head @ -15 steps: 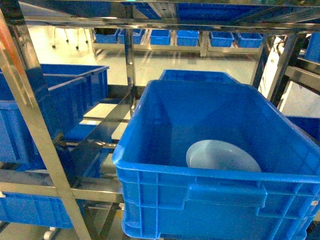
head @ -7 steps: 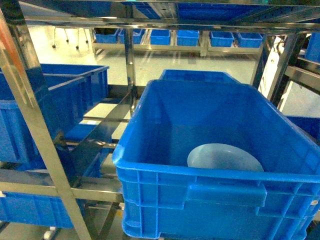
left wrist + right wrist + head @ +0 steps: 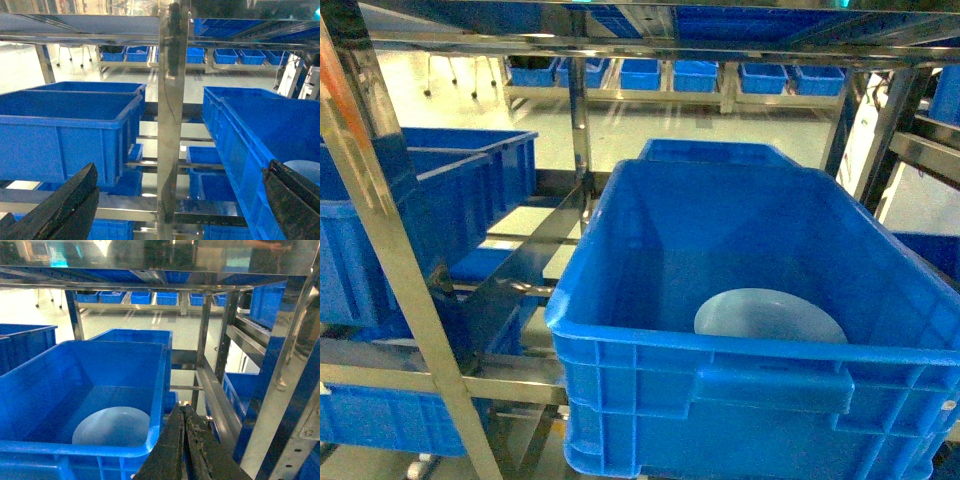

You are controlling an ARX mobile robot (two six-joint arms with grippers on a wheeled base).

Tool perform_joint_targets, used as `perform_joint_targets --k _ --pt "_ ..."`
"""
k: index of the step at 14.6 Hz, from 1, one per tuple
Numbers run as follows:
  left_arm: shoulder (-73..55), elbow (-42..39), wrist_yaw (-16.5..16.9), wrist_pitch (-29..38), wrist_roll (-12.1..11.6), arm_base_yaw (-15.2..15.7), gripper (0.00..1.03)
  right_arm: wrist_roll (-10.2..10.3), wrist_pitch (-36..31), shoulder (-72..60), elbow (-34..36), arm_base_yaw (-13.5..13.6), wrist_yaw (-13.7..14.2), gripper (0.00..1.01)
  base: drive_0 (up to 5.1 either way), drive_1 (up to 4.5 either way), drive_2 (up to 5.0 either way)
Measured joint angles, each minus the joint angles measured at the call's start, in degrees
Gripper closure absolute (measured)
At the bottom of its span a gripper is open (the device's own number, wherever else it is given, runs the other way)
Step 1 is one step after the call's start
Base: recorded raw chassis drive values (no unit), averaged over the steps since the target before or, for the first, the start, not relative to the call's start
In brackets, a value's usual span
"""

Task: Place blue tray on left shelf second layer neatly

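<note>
Ok, what we see:
Rack: steel shelf frame (image 3: 390, 260) fills our head view, with blue crates (image 3: 440, 200) on its left bay.
Big crate: deep blue crate (image 3: 750, 300) sits front and centre-right.
Blue tray: blue tray (image 3: 770, 316) lies flat on that crate's floor, near the front wall.
Left gripper: left gripper (image 3: 175, 210) has fingers (image 3: 60, 205) spread wide, empty.
Right gripper: right gripper (image 3: 184, 440) has jaws pressed together, just right of the crate wall, empty.

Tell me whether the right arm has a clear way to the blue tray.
Probably yes. The blue tray lies flat in the open-topped crate, nothing over it. The right gripper, shut, sits outside the crate's right wall and must clear that rim first.
</note>
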State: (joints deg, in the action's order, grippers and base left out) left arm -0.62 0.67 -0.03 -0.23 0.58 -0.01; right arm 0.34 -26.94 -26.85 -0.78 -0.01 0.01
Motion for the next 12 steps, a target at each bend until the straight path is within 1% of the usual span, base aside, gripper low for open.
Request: perform_joint_targets --k 3,5,11,12 --pt "0.00 0.00 0.00 0.00 0.00 0.00 0.05 0.00 5.97 5.92 0.00 0.00 0.00 0.99 0.0 0.00 0.0" --pt "0.00 0.00 0.00 0.02 0.00 0.00 0.05 0.00 12.00 12.04 0.00 0.00 0.00 0.99 0.0 0.00 0.0" --pt "0.00 0.00 -0.02 0.02 0.00 0.00 0.05 0.00 17.90 17.49 0.00 0.00 0.00 0.99 0.0 0.00 0.0" --pt "0.00 0.00 0.00 0.00 0.00 0.00 0.05 -0.02 27.39 24.35 -0.02 0.00 0.00 0.99 0.0 0.00 0.0"
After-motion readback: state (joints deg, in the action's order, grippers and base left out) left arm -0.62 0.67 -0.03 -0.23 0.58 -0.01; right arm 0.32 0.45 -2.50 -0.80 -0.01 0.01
